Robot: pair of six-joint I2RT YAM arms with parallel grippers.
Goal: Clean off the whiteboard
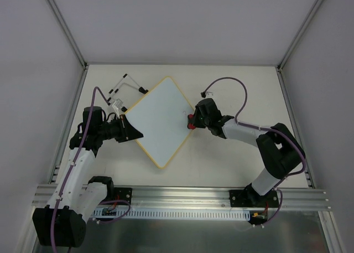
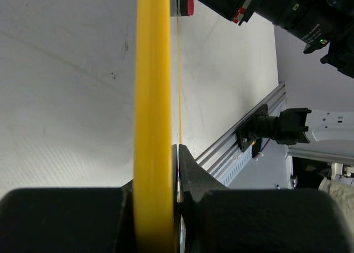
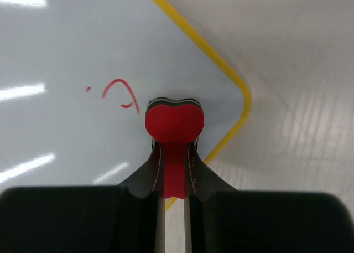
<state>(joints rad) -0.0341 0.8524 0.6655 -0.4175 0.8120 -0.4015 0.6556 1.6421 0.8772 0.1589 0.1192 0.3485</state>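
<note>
Red is what I track from the top camera: the eraser [image 1: 190,123] is pinched in the right gripper [image 1: 193,120], sitting at the right-hand corner of the whiteboard [image 1: 157,120]. The board is turned cornerwise to the arms, so nearly all of it spreads away to the left of the eraser. The left gripper [image 1: 131,132] bites the far corner, opposite the eraser. The right arm is the one near any writing, though I cannot make out marks from up here.

On the left wrist camera I look straight along the board's yellow frame [image 2: 152,98], edge-on. The left gripper [image 2: 160,186] is clamped on it, one finger on each face. The eraser [image 2: 189,5] shows as a red spot at the far end, just right of the frame line, with the right arm's black body beside it. I cannot tell from here whether the board lies flat on the table [image 2: 232,70] or is lifted.

The right wrist camera settles it. The right gripper [image 3: 174,164] is clenched on the eraser's stem, with the eraser [image 3: 174,123] pressed to the whiteboard [image 3: 66,53] just inside its rounded corner. A small red arc and a few dashes [image 3: 119,92] lie just left of the eraser and slightly ahead. I judge the next wipe should go left and a little forward, away from the corner.
</note>
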